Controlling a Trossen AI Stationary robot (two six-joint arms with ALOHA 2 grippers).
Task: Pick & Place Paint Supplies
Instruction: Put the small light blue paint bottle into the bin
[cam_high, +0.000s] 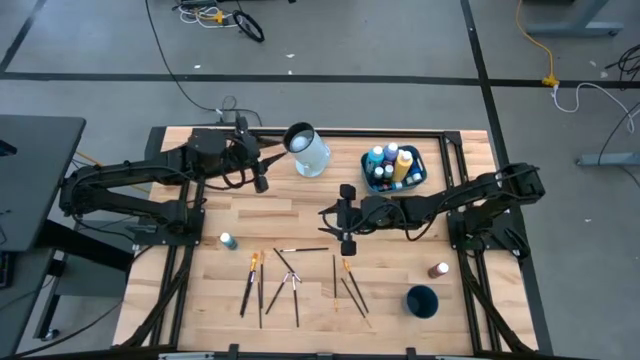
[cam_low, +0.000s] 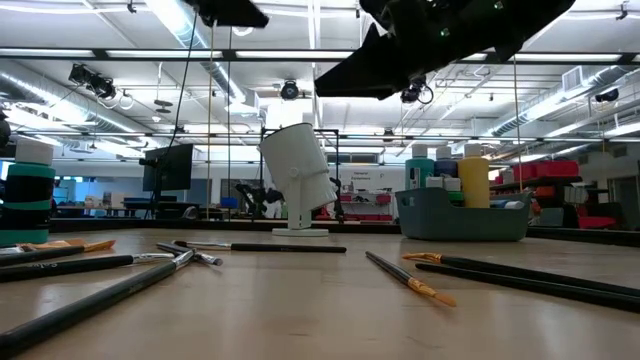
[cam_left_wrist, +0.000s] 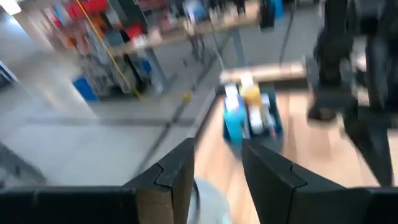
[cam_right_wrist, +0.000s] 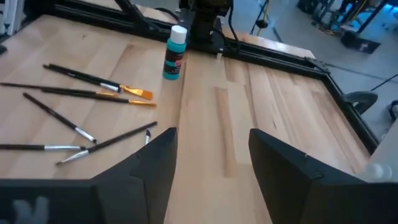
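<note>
**Right arm poised over the brushes, nothing in hand**

Right gripper (cam_high: 347, 218) hangs above mid-table, fingers apart and empty in its wrist view; bare wood shows between them; so this reads as the reach phase of a pick, not a carry.

Left gripper (cam_high: 260, 172) is near the back of the table just beside the pale jug (cam_high: 308, 150); fingers parted with a gap, gripping nothing; on the move.

Supplies: several bottles already stand in the teal tub (cam_high: 420, 178) at back right; a teal bottle (cam_high: 227, 240) stands alone at the left, a brown bottle (cam_high: 439, 269) alone at the right near the dark cup (cam_high: 422, 301); paintbrushes (cam_high: 285, 278) lie scattered along the front edge, some crossing each other.

Judgement: well short of done. Next move probably a descent onto a single brush; calls for jaws set across the thin handle, low enough to catch it off the wood; crossed brushes risk being dragged along.
</note>
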